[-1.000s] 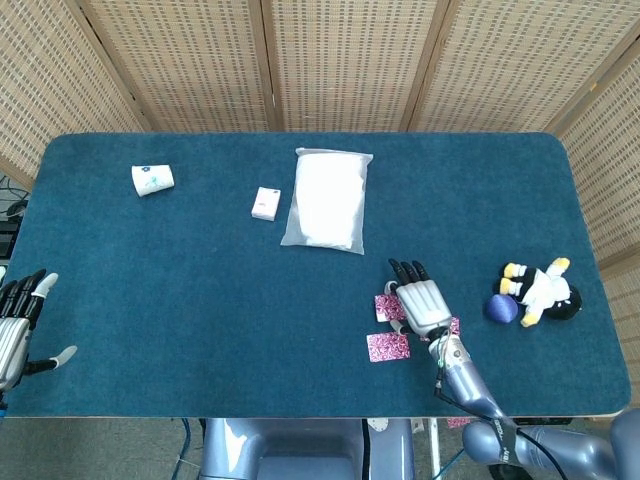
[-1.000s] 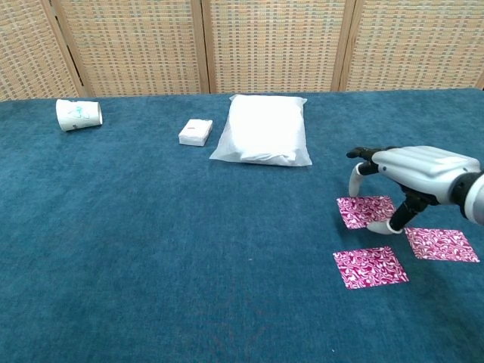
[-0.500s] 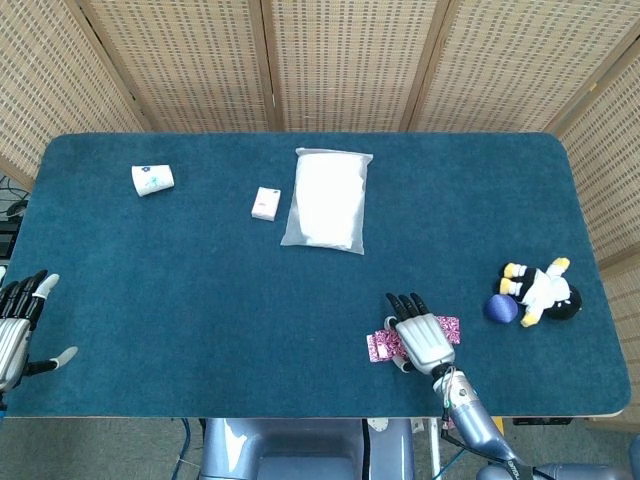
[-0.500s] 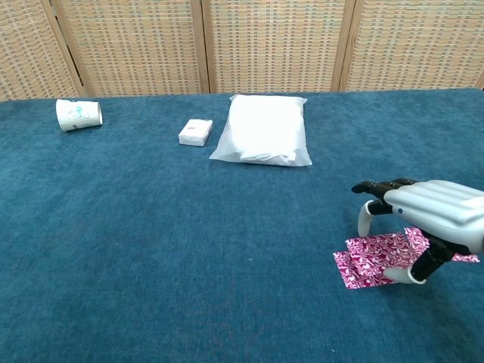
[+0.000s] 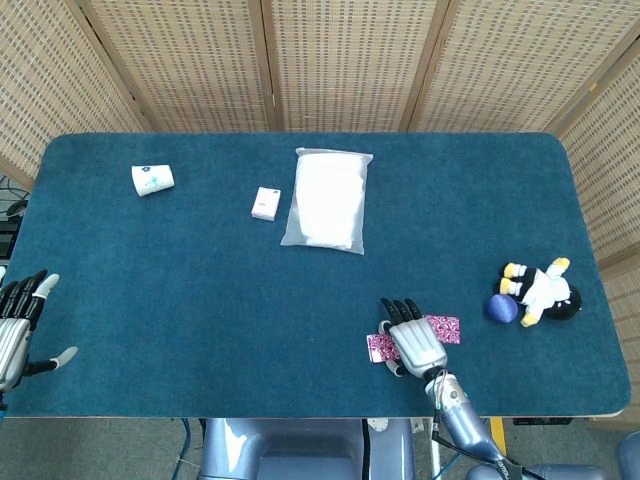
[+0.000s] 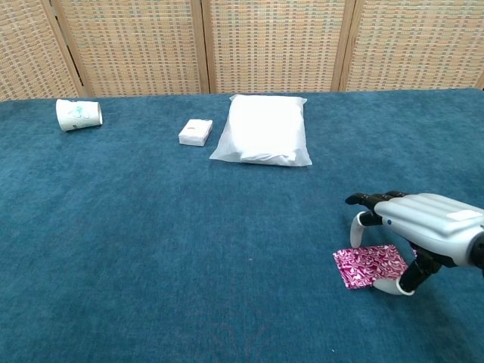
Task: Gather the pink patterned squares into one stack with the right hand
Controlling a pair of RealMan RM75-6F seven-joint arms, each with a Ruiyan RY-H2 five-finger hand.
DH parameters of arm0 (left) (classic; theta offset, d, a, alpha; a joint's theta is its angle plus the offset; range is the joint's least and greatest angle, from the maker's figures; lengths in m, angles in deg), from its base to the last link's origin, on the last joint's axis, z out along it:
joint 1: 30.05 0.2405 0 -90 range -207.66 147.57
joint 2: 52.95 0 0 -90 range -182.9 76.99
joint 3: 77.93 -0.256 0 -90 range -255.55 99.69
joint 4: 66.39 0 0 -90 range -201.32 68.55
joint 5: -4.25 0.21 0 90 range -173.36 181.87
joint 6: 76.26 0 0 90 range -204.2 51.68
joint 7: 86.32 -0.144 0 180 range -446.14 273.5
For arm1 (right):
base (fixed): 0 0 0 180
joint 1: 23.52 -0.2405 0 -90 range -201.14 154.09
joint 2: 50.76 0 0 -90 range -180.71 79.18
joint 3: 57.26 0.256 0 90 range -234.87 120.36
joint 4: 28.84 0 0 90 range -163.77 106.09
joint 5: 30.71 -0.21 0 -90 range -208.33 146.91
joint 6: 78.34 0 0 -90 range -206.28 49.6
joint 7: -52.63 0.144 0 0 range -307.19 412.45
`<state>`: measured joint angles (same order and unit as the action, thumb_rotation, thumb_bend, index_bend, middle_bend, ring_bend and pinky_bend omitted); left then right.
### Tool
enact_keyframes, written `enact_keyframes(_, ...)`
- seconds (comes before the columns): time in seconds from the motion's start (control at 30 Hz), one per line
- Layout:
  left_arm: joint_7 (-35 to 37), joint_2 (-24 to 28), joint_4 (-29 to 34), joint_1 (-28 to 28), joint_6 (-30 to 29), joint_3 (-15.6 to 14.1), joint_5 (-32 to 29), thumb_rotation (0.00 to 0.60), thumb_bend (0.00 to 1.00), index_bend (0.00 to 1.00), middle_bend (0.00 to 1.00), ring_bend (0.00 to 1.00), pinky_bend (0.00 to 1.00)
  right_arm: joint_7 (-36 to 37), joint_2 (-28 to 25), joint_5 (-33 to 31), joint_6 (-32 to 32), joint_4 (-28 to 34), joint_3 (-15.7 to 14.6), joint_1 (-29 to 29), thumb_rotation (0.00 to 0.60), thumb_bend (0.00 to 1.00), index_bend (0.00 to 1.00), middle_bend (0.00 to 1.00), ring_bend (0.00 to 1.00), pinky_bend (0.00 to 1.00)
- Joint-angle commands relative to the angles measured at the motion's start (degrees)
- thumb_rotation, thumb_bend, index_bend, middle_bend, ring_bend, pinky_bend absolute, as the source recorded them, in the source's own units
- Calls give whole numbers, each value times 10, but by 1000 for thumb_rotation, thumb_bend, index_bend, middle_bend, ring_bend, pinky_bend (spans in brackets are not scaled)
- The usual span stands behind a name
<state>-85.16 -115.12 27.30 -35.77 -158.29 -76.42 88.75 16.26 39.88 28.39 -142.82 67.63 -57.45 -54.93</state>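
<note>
Right hand (image 6: 418,236) arches over the pink patterned squares (image 6: 368,265), fingertips down, grip unconfirmed; one square (image 5: 445,328) lies offset, so careless dragging risks scattering the stack

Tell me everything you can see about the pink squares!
The pink squares are thin, flat pieces with a swirly pink and white pattern; they look like paper or cloth. They lie on the blue table near its front edge. The right hand hovers over them with its fingertips down beside them, hiding part of them. In the head view one square sticks out to the hand's right.
</note>
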Motion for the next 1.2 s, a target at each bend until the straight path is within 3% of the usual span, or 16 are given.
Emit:
enact_keyframes(0.03, 1, 0, 0, 0, 0, 0, 0, 600, 0, 0, 0, 0, 0, 0, 4, -3, 3, -4, 1, 1, 600, 414, 581, 32, 0, 0)
enact_keyframes(0.17, 2, 1, 1, 0, 1, 0, 0, 600, 0, 0, 0, 0, 0, 1, 3, -5, 6, -5, 3, 1, 600, 414, 578, 31, 0, 0)
enact_keyframes(0.37, 2, 1, 1, 0, 1, 0, -1, 600, 0, 0, 0, 0, 0, 7, 1, 1, 11, -7, 4, 1, 600, 382, 426, 10, 0, 0)
enact_keyframes(1.2, 1, 1, 3, 0, 1, 0, -1, 600, 0, 0, 0, 0, 0, 1, -4, 9, 19, -9, 5, 1, 600, 337, 233, 0, 0, 0)
